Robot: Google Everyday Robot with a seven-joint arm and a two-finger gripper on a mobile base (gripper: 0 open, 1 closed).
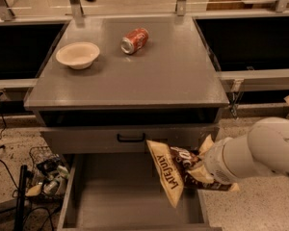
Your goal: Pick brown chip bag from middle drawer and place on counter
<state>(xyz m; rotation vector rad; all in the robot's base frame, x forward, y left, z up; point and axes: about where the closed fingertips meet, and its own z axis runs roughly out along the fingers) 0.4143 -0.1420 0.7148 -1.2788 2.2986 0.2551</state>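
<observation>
The brown chip bag (169,176) hangs tilted in the air over the right side of the open middle drawer (120,196), its cream end pointing down. My gripper (198,169) holds the bag's right end and is shut on it, mostly hidden behind the bag and the white arm (260,153) that reaches in from the right. The bag is below the counter (154,76) edge and in front of the drawer front above. The drawer floor under the bag is bare.
A cream bowl (78,55) and an orange-red soda can (134,40) lying on its side sit at the back of the counter. A shut drawer front with a black handle (131,138) is above the open drawer. A wire basket of clutter (48,175) stands on the floor at left.
</observation>
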